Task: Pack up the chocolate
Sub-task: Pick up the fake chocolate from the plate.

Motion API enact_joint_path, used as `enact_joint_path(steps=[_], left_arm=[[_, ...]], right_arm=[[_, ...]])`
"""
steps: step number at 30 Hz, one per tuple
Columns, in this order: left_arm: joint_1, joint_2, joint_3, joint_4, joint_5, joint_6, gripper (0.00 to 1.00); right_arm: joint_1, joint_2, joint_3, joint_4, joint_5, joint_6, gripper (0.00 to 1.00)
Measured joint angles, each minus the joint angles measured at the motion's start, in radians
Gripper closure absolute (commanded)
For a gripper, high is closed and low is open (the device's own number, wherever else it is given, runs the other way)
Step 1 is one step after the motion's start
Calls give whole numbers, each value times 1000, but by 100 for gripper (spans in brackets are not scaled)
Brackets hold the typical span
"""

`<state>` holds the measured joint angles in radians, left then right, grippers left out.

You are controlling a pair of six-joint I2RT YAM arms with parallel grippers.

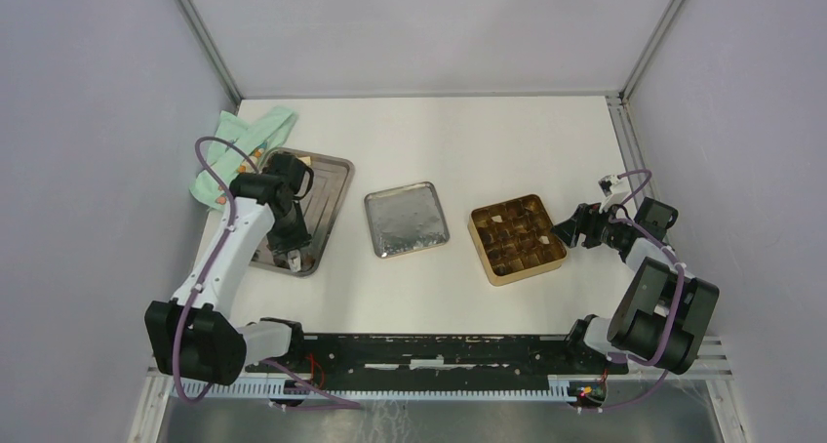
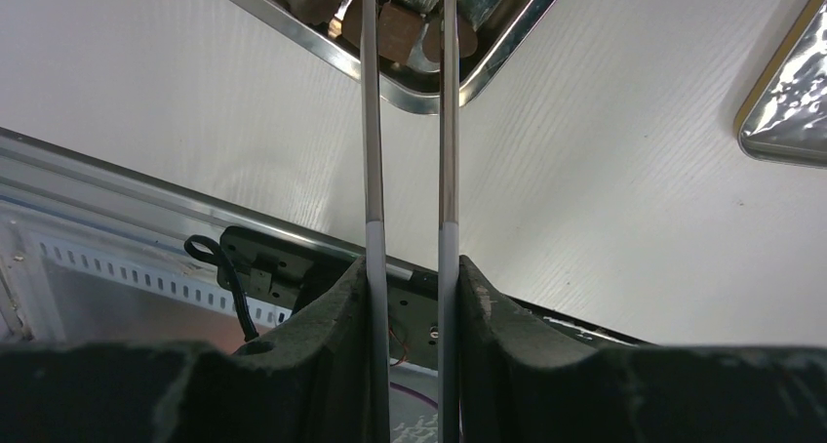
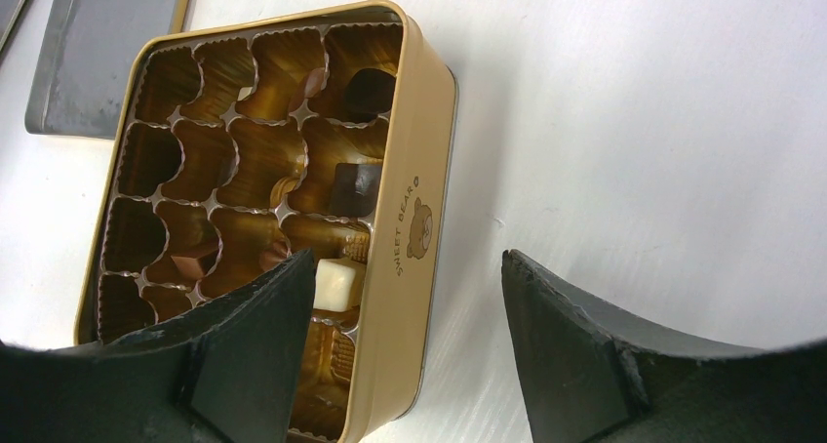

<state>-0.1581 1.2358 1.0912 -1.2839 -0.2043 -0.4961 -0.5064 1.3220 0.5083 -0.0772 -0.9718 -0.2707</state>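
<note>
My left gripper [image 1: 290,246] hangs over the steel tray [image 1: 332,194] and is shut on the long metal tweezers [image 2: 371,121]. In the left wrist view the tweezer arms reach into the tray corner [image 2: 419,100], where brown chocolate pieces [image 2: 395,28] lie between them; the tips are out of frame. The gold tin [image 1: 534,264] holds a few chocolates [image 1: 512,233]. In the right wrist view I see a cream piece [image 3: 334,280] and dark pieces [image 3: 354,187]; several compartments are bare. My right gripper [image 3: 405,267] is open astride the tin's right wall [image 3: 419,170], not touching it.
The silver tin lid [image 1: 406,219] lies between tray and tin, and shows in the left wrist view [image 2: 790,101]. A green cloth [image 1: 244,145] lies behind the tray. A black rail [image 1: 439,350] runs along the near table edge. Side walls stand close on both sides.
</note>
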Motion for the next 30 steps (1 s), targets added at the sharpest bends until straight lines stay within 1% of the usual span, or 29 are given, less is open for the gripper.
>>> enact_joint_path(steps=[8, 14, 18, 25, 28, 30], left_arm=[[0, -16, 43, 0, 9, 0, 98], [0, -37, 72, 0, 63, 0, 98], [0, -52, 92, 8, 133, 0, 98], [-20, -75, 109, 73, 307, -1, 98], [-71, -79, 112, 125, 376, -2, 98], [-129, -79, 114, 162, 405, -3, 98]], right_arm=[[0, 0, 0, 0, 0, 0, 24], [0, 0, 0, 0, 0, 0, 25], [0, 0, 0, 0, 0, 0, 24], [0, 0, 0, 1, -7, -5, 24], [0, 0, 0, 1, -20, -5, 24], [0, 0, 0, 1, -27, -6, 24]])
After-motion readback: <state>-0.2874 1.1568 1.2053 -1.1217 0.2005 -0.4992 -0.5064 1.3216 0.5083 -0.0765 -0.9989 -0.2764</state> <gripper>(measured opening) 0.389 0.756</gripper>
